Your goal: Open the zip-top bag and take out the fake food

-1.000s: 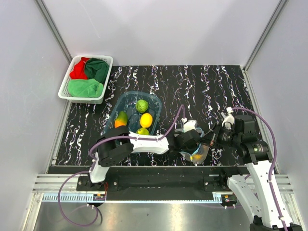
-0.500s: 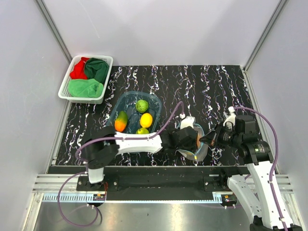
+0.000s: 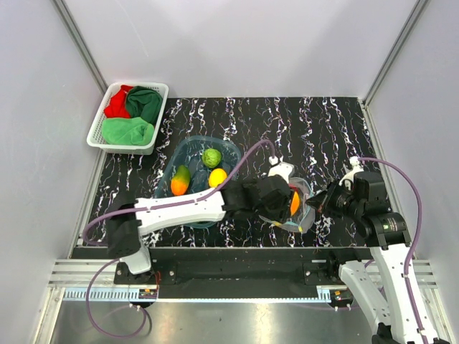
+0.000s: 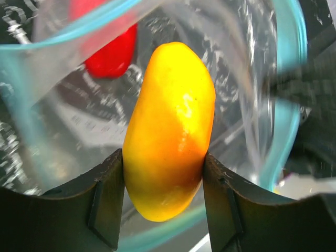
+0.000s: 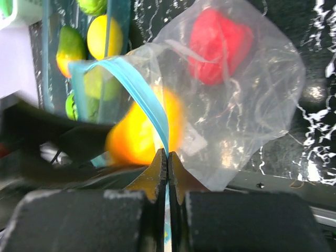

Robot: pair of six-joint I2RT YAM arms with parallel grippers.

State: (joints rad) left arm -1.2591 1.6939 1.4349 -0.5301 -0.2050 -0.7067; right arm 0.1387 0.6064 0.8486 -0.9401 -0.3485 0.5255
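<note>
Left gripper (image 4: 163,165) fingers are clamped on both sides of the yellow-orange mango (image 4: 170,121), right inside the open mouth of the zip-top bag (image 5: 257,115). The right gripper (image 5: 167,167) is pinched tight on the bag's teal zip strip (image 5: 148,102). The left arm (image 3: 179,208) stretches low across to the right. The bag sits at the table's (image 3: 323,129) near edge with a red piece (image 5: 218,44) inside.

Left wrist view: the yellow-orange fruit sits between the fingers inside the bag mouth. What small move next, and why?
Probably open the left hand to release the fruit into the zip-top bag. Its fingers clamp the yellow-orange fruit, and the right hand pinches the teal zip strip, holding the mouth open. A red fruit lies deeper inside.
</note>
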